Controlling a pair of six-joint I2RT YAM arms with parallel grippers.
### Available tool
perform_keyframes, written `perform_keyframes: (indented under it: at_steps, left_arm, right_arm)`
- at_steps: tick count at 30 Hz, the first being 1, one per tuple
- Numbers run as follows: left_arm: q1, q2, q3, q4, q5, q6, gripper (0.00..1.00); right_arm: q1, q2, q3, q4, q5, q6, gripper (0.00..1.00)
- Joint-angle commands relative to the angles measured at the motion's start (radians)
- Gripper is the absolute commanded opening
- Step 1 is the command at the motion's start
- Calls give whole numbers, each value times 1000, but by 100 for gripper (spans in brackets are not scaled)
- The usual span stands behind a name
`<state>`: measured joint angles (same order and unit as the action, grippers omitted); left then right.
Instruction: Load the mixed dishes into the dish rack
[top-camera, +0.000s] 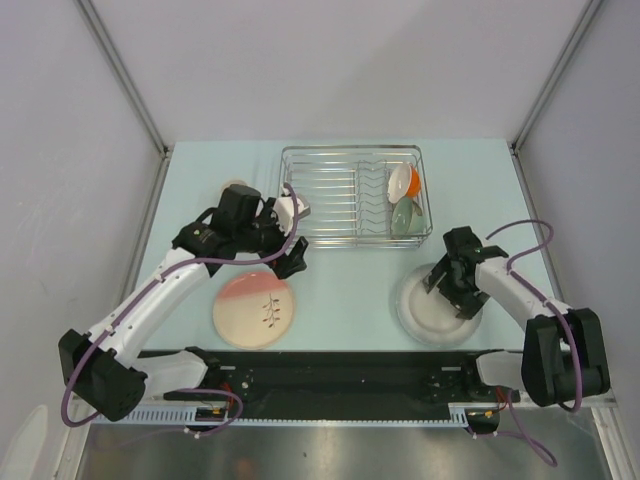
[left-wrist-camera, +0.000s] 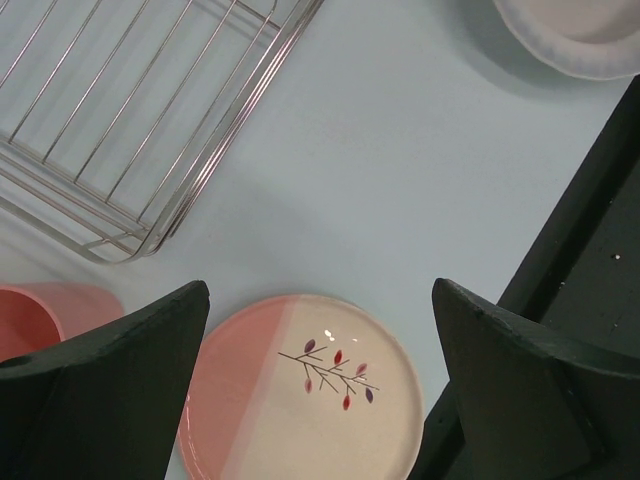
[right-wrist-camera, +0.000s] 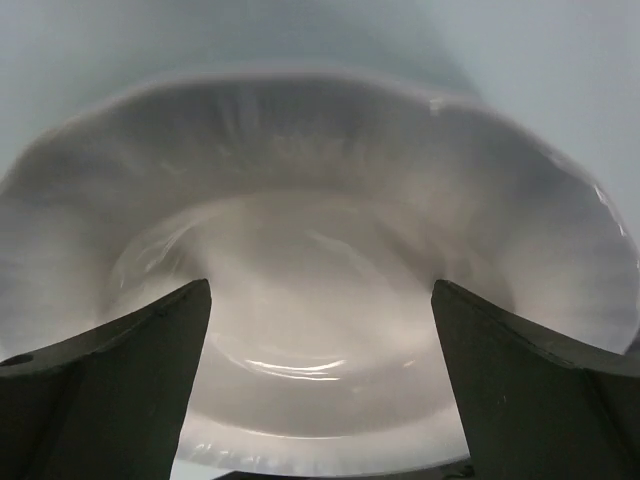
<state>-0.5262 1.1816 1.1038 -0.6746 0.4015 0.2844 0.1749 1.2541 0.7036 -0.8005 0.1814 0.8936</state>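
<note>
The silver wire dish rack (top-camera: 335, 195) stands at the back centre; its corner shows in the left wrist view (left-wrist-camera: 150, 130). The small white-and-orange bowl (top-camera: 404, 182) and the pale green bowl (top-camera: 405, 218) stand on edge in its right end. The cream-and-pink leaf-sprig plate (top-camera: 254, 309) lies flat at the front left (left-wrist-camera: 310, 390). My left gripper (top-camera: 285, 240) hangs open and empty above it (left-wrist-camera: 320, 300). The large white shallow plate (top-camera: 425, 318) lies at the front right. My right gripper (top-camera: 455, 285) is open, low over its hollow (right-wrist-camera: 320, 300). One pink cup (left-wrist-camera: 40, 315) peeks out behind the left arm (top-camera: 237, 186); the other is hidden.
The black base rail (top-camera: 330, 375) of the arms runs along the near edge and shows at the right of the left wrist view (left-wrist-camera: 590, 250). Pale walls and metal posts close in the table at the back and sides.
</note>
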Motion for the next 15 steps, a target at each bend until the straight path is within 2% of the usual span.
perform_keyframes:
  at_steps: [1, 6, 9, 12, 15]
  left_arm:
    - [-1, -25, 14, 6, -18, -13, 100]
    - [-1, -25, 24, 6, -27, -8, 100]
    - [-1, -27, 24, 1, -30, -5, 100]
    - [-3, -28, 21, 3, -38, -1, 100]
    - [-1, -30, 22, 7, -38, -2, 100]
  right_arm:
    - [63, 33, -15, 89, -89, 25, 97]
    - [127, 70, -6, 110, -109, 19, 97]
    - [121, 33, 22, 89, -85, -1, 97]
    - [87, -25, 30, 93, -123, -18, 95]
    - [98, -13, 39, 95, -143, -27, 92]
